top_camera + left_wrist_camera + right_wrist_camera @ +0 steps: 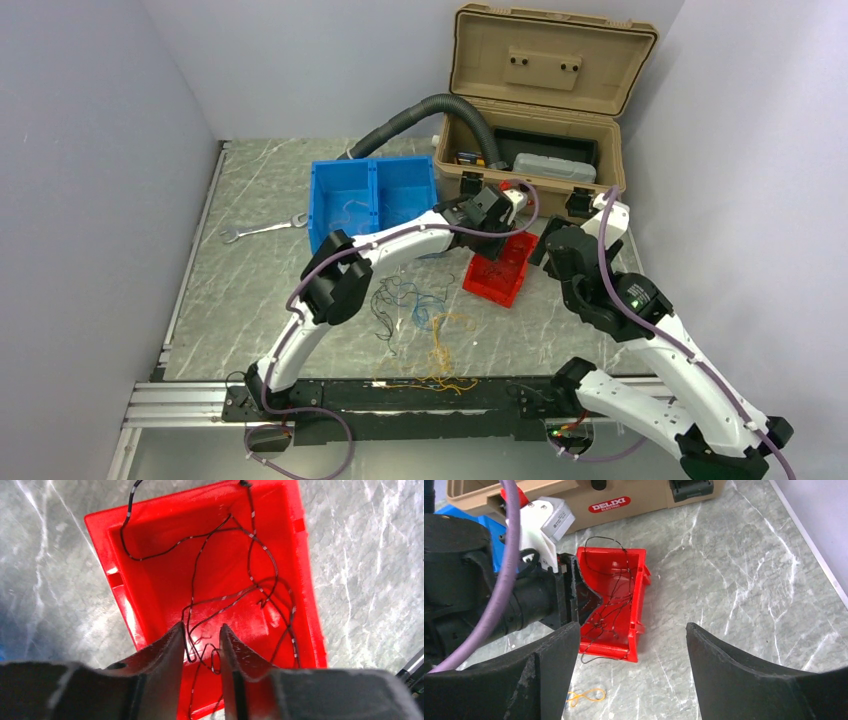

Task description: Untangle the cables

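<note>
Our left tool point(201, 627), slightly parted, hangs over the red bin point(302, 555), where a black cable point(193, 580) loops lengthwise along it. Our right tool point(631, 626) gapes empty. Other cables point(425, 325) tangle on the surface point(255, 300).

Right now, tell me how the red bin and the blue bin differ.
The red bin is smaller than the blue bin. The red bin is one well; the blue bin is split in two. The red bin holds a black wire; the blue bin's contents are unclear. Both are open-topped.
</note>
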Available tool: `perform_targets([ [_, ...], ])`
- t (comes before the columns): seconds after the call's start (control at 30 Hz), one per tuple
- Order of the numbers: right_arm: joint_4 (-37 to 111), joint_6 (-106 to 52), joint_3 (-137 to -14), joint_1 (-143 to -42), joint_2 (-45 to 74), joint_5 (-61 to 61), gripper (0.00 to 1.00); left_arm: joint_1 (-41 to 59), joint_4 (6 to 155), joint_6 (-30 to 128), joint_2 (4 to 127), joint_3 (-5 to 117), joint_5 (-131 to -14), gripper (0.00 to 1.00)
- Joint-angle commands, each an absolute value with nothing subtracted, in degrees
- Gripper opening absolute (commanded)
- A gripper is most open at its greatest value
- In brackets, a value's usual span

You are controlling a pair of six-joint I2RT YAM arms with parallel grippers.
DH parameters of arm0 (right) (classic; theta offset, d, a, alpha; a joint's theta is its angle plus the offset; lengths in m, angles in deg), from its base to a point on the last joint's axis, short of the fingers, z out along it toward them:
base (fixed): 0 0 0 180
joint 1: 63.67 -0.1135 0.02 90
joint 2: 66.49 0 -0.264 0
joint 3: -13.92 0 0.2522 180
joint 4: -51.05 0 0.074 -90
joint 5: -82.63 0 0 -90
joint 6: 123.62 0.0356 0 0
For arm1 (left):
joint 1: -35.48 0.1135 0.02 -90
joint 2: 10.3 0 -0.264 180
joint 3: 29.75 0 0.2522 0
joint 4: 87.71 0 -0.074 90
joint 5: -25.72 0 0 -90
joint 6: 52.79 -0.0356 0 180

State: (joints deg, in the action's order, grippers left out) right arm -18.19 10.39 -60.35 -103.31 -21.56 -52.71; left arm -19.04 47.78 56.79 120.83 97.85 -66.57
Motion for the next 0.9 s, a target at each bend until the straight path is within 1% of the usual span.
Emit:
perform_targets([
  [0.0, -14.9, 6.7, -58.4, -100.7, -20.8, -47.5, 0.81, -18.9, 51.7, 54.9, 113.7, 97.7, -64.5, 0.45],
  [0.03, -14.8, 6.6, -58.0, -99.6, -19.9, -45.8, 0.81, -18.9, 51.9, 54.8, 112.3, 97.1, -64.5, 0.49],
  [0.1, -14.1, 6.8, -56.7, -97.8, -18.8, -42.5, 0.81, -18.8, 51.8, 54.9, 110.1, 95.9, -64.5, 0.56],
  [0.17, -11.5, 6.7, -54.6, -95.8, -19.7, -38.7, 0.81, -18.8, 51.4, 55.0, 107.4, 95.0, -62.8, 0.61],
  [0.33, -7.3, 6.0, -51.1, -92.5, -20.5, -31.9, 0.79, -18.7, 52.4, 55.0, 98.9, 90.2, -63.7, 0.73],
  [0.47, -2.8, 3.6, -48.3, -92.1, -19.8, -24.9, 0.74, -18.2, 51.8, 55.7, 92.5, 86.4, -63.8, 0.76],
  [0.6, 2.2, 0.2, -46.6, -92.2, -17.3, -15.5, 0.65, -16.8, 52.2, 57.2, 82.9, 75.0, -63.2, 0.77],
  [0.67, 3.3, -0.1, -46.4, -92.2, -15.1, -13.8, 0.62, -15.9, 53.3, 58.5, 77.6, 67.8, -63.1, 0.79],
  [0.73, 4.2, 0.5, -46.0, -92.1, -13.1, -12.6, 0.56, -14.9, 54.0, 59.9, 72.2, 60.7, -62.8, 0.79],
  [0.77, 4.6, 1.3, -45.6, -92.2, -12.4, -12.3, 0.55, -14.4, 54.0, 60.6, 69.6, 57.3, -62.5, 0.8],
  [0.8, 5.5, 1.6, -44.9, -92.2, -11.8, -11.9, 0.57, -13.9, 54.0, 61.4, 67.2, 54.3, -62.1, 0.8],
  [0.87, 6.5, 2.0, -43.2, -92.2, -10.8, -11.4, 0.68, -12.7, 53.4, 62.9, 62.6, 48.4, -61.7, 0.82],
])
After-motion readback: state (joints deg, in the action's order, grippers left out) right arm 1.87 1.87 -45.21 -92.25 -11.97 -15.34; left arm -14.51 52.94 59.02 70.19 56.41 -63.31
